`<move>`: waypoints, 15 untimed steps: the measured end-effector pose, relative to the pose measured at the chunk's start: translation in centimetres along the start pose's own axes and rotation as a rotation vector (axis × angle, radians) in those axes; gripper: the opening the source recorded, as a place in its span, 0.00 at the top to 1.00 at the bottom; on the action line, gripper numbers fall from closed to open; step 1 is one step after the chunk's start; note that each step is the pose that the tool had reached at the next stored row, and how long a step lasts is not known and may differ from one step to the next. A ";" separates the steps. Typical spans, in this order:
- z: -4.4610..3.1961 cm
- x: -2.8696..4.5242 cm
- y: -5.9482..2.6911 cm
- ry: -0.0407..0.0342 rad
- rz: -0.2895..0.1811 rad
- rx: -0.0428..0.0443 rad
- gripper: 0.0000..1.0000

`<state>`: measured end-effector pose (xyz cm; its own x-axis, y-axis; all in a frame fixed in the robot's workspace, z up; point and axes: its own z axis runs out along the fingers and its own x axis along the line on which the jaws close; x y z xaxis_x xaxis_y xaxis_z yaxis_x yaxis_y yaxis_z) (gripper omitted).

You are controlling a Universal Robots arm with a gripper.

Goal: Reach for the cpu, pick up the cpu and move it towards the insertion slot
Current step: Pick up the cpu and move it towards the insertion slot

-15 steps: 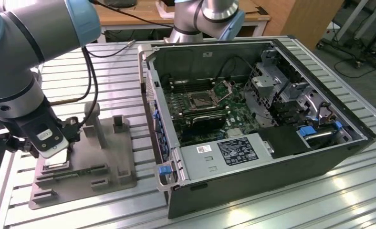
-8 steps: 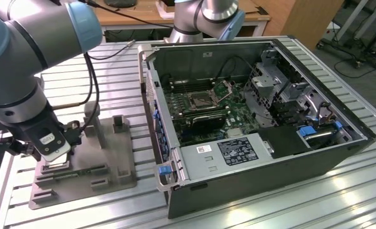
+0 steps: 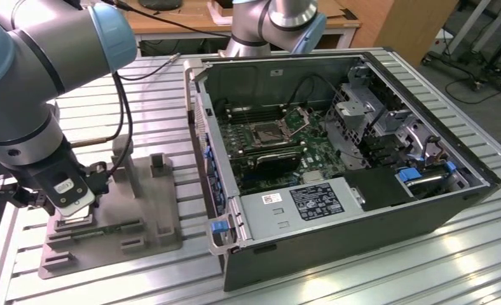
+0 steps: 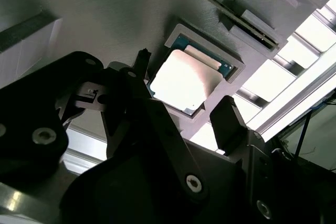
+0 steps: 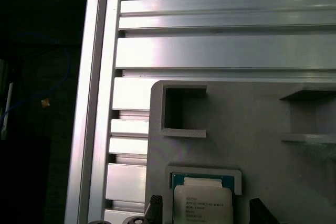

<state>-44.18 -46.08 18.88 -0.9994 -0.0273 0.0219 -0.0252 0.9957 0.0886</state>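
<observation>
The cpu (image 4: 184, 85) is a small silver-topped square with a blue-green rim. It lies flat in a square nest of the grey plastic fixture (image 4: 105, 14). My gripper (image 4: 184, 80) hovers right over it, open, with one dark fingertip (image 4: 143, 56) on each side and nothing held. The first wrist view shows the cpu (image 5: 202, 203) between the same fingertips (image 5: 154, 203). In the exterior view my gripper (image 3: 70, 213) hangs low over the fixture (image 3: 149, 210) at the exterior view's left. The insertion slot (image 3: 267, 133) sits on the green motherboard inside the open computer case, its lid plate raised.
The computer case (image 3: 336, 210) lies open on the slatted aluminium table (image 3: 386, 279), to the exterior view's right of the fixture. A thin green circuit strip (image 3: 106, 227) rests in the fixture beside upright grey posts (image 3: 157, 165). The table's edge rail (image 5: 97, 103) runs close by.
</observation>
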 end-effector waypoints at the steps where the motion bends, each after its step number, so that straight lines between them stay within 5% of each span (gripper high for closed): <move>1: 0.00 0.00 0.00 0.0001 0.000 0.0000 0.27; 15: 0.84 -0.02 -0.08 0.0031 0.000 0.0010 0.27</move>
<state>-44.18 -46.09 18.03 -0.9993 -0.0271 0.0250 -0.0248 0.9958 0.0876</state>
